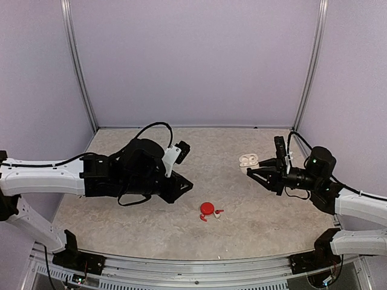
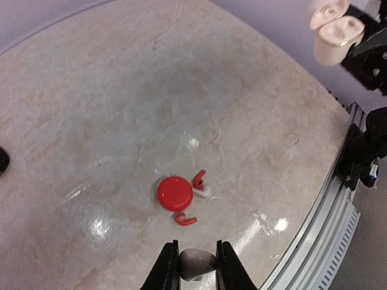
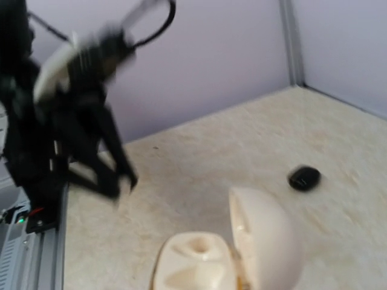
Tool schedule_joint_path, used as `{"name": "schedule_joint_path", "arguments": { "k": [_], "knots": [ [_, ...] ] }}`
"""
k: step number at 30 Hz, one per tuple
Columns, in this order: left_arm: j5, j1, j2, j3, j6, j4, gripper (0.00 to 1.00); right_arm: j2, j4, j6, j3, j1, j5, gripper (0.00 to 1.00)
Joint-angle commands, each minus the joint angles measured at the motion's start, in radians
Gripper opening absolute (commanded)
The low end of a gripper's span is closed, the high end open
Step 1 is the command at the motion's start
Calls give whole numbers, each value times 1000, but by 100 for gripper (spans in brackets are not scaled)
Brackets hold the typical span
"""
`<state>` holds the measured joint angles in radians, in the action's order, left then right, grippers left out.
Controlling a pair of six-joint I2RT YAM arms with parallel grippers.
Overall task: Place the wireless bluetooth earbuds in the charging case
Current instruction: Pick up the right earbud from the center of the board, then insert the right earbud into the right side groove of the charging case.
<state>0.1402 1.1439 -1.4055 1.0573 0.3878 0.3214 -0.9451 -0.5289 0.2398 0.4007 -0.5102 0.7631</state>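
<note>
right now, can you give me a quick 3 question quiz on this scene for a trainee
1. True or false: the white charging case has its lid open.
2. Fill in: ___ red earbuds lie beside the red case.
3. What is the left gripper shut on? A) a red earbud B) a white earbud C) nothing

Key: 1 true; 2 two; 3 B

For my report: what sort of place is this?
Likely a robot test booth: plain walls on a metal frame, and a left arm and right arm mounted at a table.
</note>
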Motion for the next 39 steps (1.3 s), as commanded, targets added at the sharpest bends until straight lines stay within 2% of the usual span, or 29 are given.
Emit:
{"name": "schedule_joint_path", "arguments": {
  "k": [1,6,11,17,27,39],
  "knots": [
    [65,36,88,-12,-148,-301,19,-15,-132,-83,1,-69,-34,0],
    [24,83,124,-46,-221,-535,19,-18,-133,-202,17,-173,-87,0],
    [-8,129,80,-15,-276,-643,19,-9,-148,-289,20,-250,-135,0],
    [-32,174,12,30,-332,-677,19,-18,-123,-328,46,-305,-170,0],
    [-46,186,-37,62,-345,-691,18,-52,-120,-341,76,-381,-227,0],
    [-48,186,-87,92,-353,-676,18,-74,-151,-205,96,-395,-189,0]
  ]
}}
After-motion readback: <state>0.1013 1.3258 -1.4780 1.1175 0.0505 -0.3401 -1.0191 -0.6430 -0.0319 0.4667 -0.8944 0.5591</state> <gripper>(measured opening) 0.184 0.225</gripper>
